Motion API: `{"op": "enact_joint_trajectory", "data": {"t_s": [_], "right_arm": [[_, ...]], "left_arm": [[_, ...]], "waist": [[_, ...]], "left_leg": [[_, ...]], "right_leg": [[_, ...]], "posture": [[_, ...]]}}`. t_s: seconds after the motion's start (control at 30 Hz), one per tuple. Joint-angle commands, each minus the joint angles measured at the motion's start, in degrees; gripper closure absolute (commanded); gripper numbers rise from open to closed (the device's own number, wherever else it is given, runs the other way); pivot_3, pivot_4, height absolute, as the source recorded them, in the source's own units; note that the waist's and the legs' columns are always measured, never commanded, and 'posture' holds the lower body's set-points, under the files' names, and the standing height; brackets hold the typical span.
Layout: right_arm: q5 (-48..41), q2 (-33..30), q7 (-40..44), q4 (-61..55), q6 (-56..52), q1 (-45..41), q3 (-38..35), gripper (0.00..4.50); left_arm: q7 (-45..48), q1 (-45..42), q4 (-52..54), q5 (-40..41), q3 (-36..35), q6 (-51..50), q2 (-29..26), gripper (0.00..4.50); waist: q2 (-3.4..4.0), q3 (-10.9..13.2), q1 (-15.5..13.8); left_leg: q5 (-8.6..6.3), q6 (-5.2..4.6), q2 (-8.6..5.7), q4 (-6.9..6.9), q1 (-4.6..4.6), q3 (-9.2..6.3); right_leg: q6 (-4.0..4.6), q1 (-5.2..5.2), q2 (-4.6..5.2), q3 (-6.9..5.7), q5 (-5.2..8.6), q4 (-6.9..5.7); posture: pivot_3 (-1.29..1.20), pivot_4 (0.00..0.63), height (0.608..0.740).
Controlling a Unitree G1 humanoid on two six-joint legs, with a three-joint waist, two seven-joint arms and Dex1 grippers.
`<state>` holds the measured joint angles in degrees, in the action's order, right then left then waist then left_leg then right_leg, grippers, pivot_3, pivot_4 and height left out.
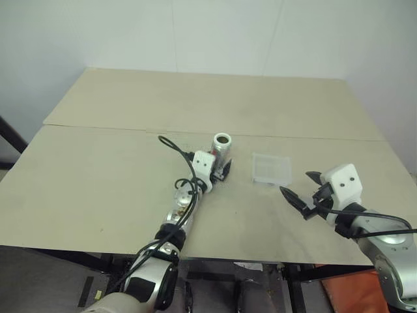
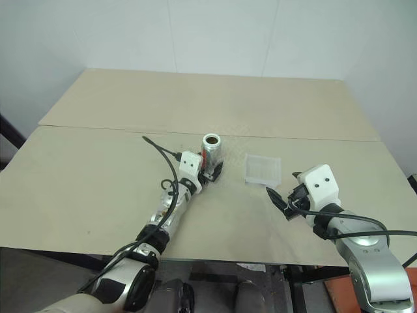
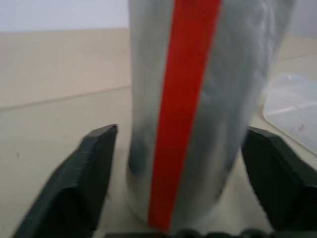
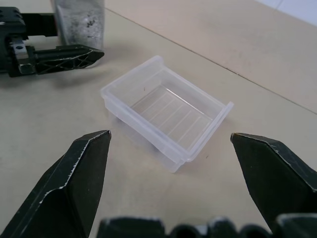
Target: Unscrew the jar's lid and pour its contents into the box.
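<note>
Looking down from the head, the jar [image 1: 222, 147] stands upright and uncapped on the surface [image 1: 98, 169] beside the box [image 1: 271, 168]; by the left wrist, the left tool [image 3: 181, 163] gapes around it and could tip it, while the right tool [image 4: 171, 163] hangs wide before the box.

Silver arms, white wrist blocks, looping black cables, black pointed fingers [image 4: 81, 173]

You have one jar [image 1: 222, 149] on the table [image 1: 98, 169] — a single silvery cylinder with a red stripe. One clear plastic box [image 1: 271, 169] sits near it. Two grippers are in sight — the left gripper [image 1: 223, 171] and the right gripper [image 1: 299, 186], each with two black fingers.
</note>
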<state>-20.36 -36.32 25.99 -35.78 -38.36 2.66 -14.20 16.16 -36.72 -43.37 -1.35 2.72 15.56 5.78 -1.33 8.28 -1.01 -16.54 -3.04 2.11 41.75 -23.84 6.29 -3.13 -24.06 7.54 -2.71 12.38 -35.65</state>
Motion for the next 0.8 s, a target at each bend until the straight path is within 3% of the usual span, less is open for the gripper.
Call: {"op": "enact_joint_trajectory", "data": {"t_s": [0.03, 0.4, 0.63, 0.8], "right_arm": [[0.96, -0.39, 0.18, -0.70, 2.20, -0.43, -0.45, 0.00], [2.35, -0.64, 1.62, 1.68, 3.91, -0.58, 0.60, 0.00], [2.95, -3.50, 4.82, 5.05, 5.88, -0.90, -1.04, 0.00], [2.44, -7.55, 8.44, 7.99, 7.39, -1.20, -4.23, 0.00]], "left_arm": [[-1.21, 2.09, 8.78, -0.33, 1.61, -3.10, 0.63, 0.04], [-3.63, 14.21, 35.25, -0.37, 2.44, -17.11, -2.33, 0.04], [11.73, 18.97, 48.99, 9.19, 0.44, -24.07, -14.98, 0.04], [22.65, 20.07, 49.46, 16.13, -4.78, -22.80, -25.85, 0.04]], "waist": [[0.00, 0.00, 0.13], [0.03, -0.02, 0.31], [0.08, -0.04, 0.33], [0.13, -0.07, 0.35]], "left_leg": [[0.00, 0.00, 0.01, 0.00, 0.00, 0.00], [-0.13, -0.21, 0.03, -0.03, 0.04, -0.02], [-0.06, -0.10, 0.05, -0.03, 0.07, 0.00], [0.05, 0.10, 0.04, -0.05, 0.10, 0.03]], "right_leg": [[0.00, 0.00, 0.00, 0.01, 0.00, 0.00], [0.00, -0.04, 0.00, 0.06, 0.00, -0.04], [0.02, -0.04, 0.00, 0.08, 0.01, -0.07], [0.03, -0.05, 0.00, 0.10, 0.02, -0.06]], "posture": [[0.00, 0.150, 0.740], [0.00, 0.150, 0.740], [0.00, 0.150, 0.740], [0.00, 0.150, 0.740]]}}
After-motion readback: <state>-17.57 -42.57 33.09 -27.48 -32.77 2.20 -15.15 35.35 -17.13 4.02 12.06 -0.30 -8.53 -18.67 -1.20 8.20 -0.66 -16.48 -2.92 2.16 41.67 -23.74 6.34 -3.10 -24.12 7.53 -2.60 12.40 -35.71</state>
